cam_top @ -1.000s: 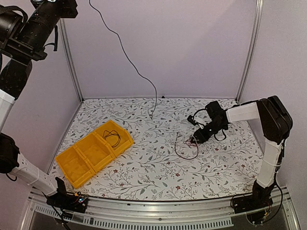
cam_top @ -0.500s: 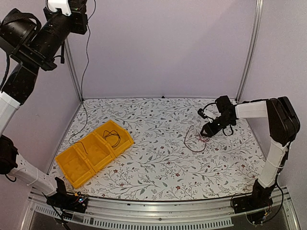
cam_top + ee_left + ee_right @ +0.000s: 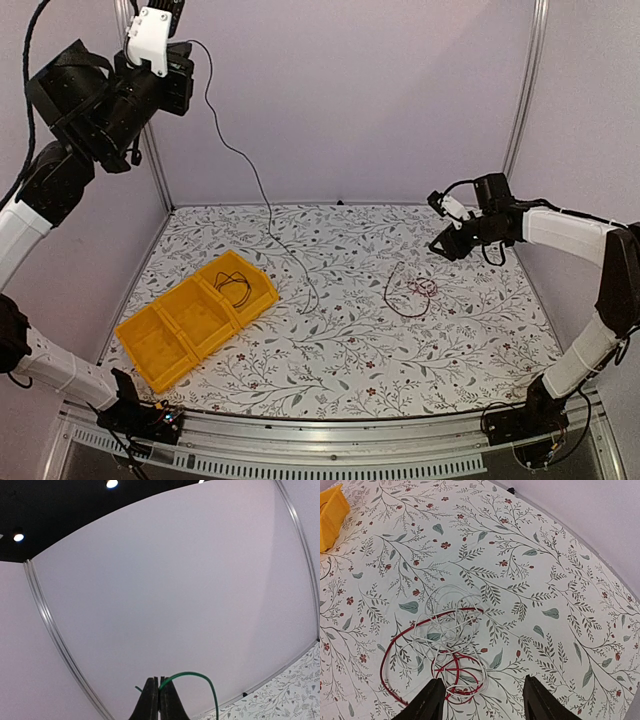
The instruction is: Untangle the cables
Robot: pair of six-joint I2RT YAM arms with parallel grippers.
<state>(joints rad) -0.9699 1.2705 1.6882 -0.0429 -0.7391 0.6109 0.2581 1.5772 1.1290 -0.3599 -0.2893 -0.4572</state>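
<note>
A tangle of dark red and whitish cables lies on the flowered table, right of centre; in the right wrist view it sits just ahead of the fingers. My right gripper is open and empty, above and to the right of the tangle, also shown in its wrist view. My left gripper is raised high at the far left, shut on a thin cable that hangs down to the table centre. That cable looks green in the left wrist view, pinched between the shut fingers. A black cable lies in the yellow bin.
A yellow divided bin stands at the front left of the table. Metal frame posts and pale walls enclose the back and sides. The hanging cable's loose end rests between the bin and the tangle.
My right gripper dragged the red and white tangle a little right, let go and lifted away to the right. My left arm swung; its hanging cable now trails to the table centre.
</note>
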